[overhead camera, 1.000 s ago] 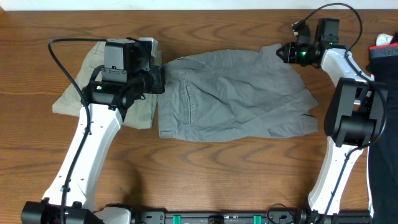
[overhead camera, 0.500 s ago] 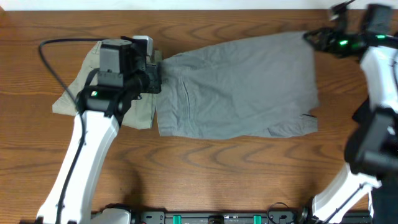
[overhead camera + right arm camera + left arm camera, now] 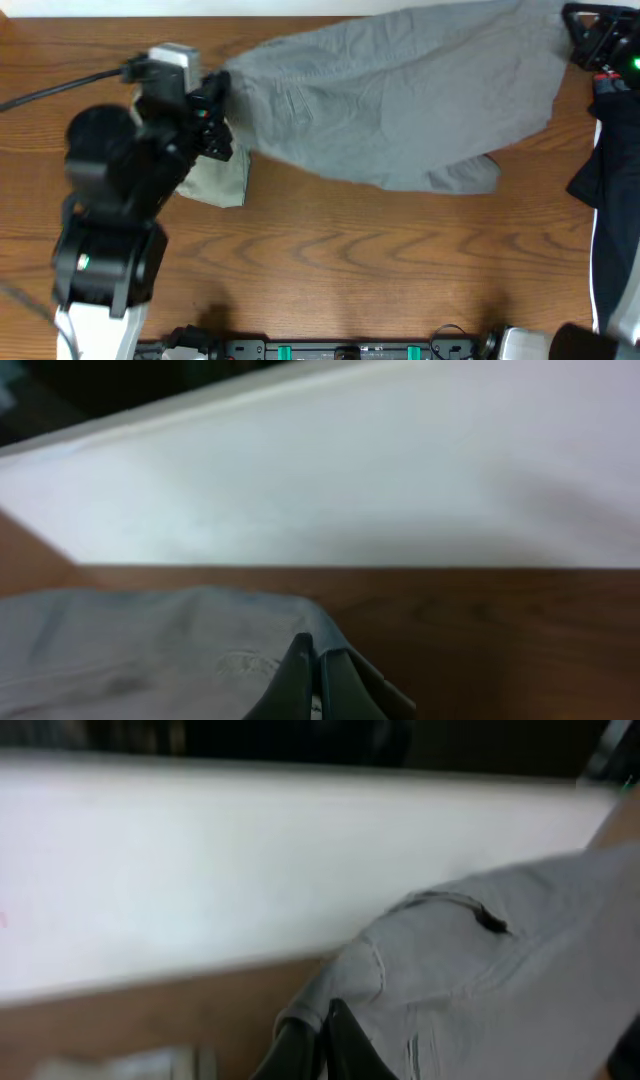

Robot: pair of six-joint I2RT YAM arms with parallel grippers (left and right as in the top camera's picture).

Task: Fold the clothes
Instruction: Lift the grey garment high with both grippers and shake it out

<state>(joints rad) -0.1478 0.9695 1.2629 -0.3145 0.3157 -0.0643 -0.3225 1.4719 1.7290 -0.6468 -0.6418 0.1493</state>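
The mid-grey trousers (image 3: 400,95) hang stretched between my two grippers, lifted off the table across its far half, with a lower flap (image 3: 465,178) trailing. My left gripper (image 3: 220,85) is shut on the left end of the grey trousers (image 3: 480,990); its fingers (image 3: 322,1032) pinch the waist end. My right gripper (image 3: 572,22) is shut on the right end, and its fingers (image 3: 312,660) pinch the grey cloth (image 3: 150,650). The khaki-beige trousers (image 3: 222,180) lie mostly hidden under my left arm.
Dark cloth (image 3: 615,200) hangs along the right edge. A white wall (image 3: 200,870) runs behind the table's far edge. Bare wood (image 3: 350,270) fills the near half of the table.
Both grippers have risen and moved towards the far edge, lifting the grey trousers off the table and pulling them taut. The left arm now covers most of the khaki pair.
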